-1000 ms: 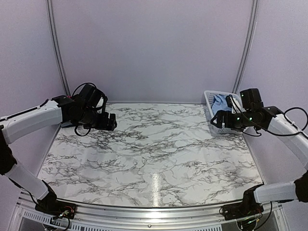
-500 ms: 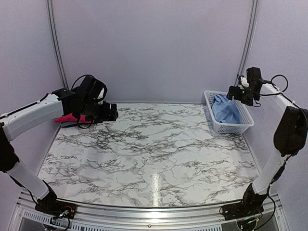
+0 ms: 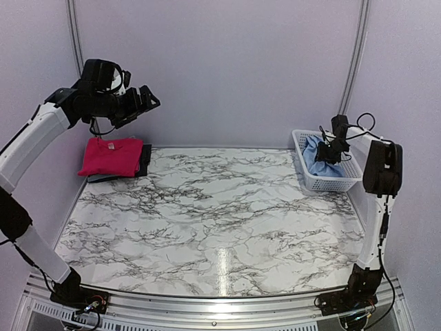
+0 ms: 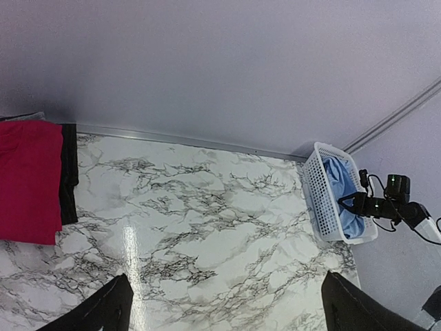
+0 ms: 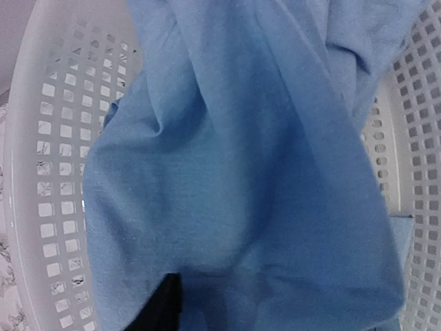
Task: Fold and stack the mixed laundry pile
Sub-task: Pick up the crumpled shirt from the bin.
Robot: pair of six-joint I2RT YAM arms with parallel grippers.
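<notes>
A bright pink-red T-shirt (image 3: 109, 156) lies folded at the table's back left on top of a dark garment (image 3: 145, 159); both also show in the left wrist view, the T-shirt (image 4: 27, 179) and the dark garment (image 4: 69, 172). My left gripper (image 3: 142, 101) hangs high above them, open and empty (image 4: 226, 279). A light blue shirt (image 3: 320, 164) sits bunched in the white basket (image 3: 329, 183). My right gripper (image 3: 330, 153) is down in the basket, closing on the blue shirt (image 5: 227, 138). One dark finger (image 5: 162, 303) shows; cloth hides the other.
The white slatted basket (image 4: 315, 200) stands at the back right, next to the side wall. Its wall (image 5: 48, 138) rings the blue cloth closely. The marble tabletop (image 3: 220, 207) spreads between the stack and the basket. A grey back wall runs behind the table.
My left arm rose off the back-left stack, uncovering the folded pink-red T-shirt. My right gripper dropped into the basket and its jaws are closing on the blue shirt.
</notes>
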